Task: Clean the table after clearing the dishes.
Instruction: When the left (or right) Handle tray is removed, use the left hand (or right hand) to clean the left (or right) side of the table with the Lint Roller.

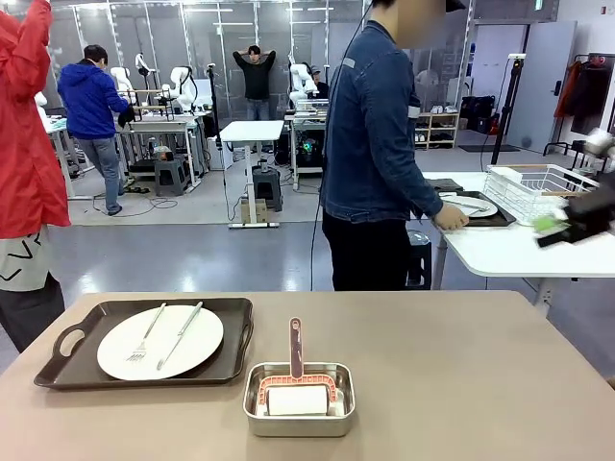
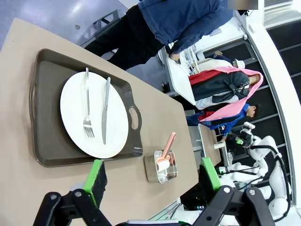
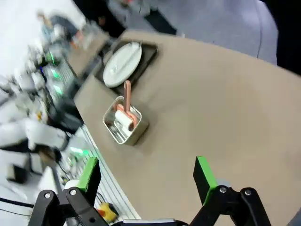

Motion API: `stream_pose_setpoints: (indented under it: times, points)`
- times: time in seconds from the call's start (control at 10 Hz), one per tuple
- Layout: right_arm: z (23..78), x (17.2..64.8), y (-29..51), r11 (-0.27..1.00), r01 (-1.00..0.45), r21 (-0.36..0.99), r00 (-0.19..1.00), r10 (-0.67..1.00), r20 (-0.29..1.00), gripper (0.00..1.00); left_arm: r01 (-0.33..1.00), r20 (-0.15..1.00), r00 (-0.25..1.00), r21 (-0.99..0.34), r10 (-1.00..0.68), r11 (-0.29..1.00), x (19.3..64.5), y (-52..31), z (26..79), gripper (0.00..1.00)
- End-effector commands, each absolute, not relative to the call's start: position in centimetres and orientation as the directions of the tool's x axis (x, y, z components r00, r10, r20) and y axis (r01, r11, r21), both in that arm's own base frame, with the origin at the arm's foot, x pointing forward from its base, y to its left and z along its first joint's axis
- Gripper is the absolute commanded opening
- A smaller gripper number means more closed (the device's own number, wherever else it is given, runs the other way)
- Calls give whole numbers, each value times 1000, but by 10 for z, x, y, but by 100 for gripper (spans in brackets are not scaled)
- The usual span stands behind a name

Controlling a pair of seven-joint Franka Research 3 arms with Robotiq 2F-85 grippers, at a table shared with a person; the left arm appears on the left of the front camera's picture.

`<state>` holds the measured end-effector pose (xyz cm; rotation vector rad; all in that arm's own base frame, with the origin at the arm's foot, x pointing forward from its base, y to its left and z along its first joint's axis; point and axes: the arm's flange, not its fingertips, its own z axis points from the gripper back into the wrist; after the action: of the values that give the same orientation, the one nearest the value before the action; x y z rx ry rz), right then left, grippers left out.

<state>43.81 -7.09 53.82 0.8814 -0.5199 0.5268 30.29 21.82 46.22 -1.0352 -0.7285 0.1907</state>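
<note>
Air alone sits between the wide-spread fingers of the left gripper (image 2: 151, 173), looking down on tray (image 2: 47, 141) and pan (image 2: 153, 178), and the right gripper (image 3: 146, 174), tilted above the table (image 3: 211, 103).

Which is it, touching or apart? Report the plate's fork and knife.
Apart. In the left wrist view the fork and knife lie side by side on the plate, a strip of bare white plate between them all along.

My right wrist view was smeared in places, but I could still tell what lay in the steel pan (image 3: 123, 123). In front, a dark green-patched shape (image 1: 575, 223) was blurred and cut off at the right edge; the person's hand (image 1: 449, 218) hid part of the far plate (image 1: 476, 206).
</note>
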Motion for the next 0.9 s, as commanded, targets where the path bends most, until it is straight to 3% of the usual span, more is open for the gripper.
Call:
stream_pose_setpoints:
  times: [0.0, 0.5, 0.8]
  points:
    - [550, 465, -16, 567, -687, 455, 711, 392, 585, 100, 207, 473, 745, -834, 470, 512, 302, 220, 463, 100]
    - [524, 503, 173, 489, -825, 282, 564, 715, 413, 100, 207, 473, 745, -834, 470, 512, 302, 220, 463, 100]
    - [509, 496, 186, 456, -840, 294, 542, 723, 428, 100, 207, 473, 745, -834, 470, 512, 302, 220, 463, 100]
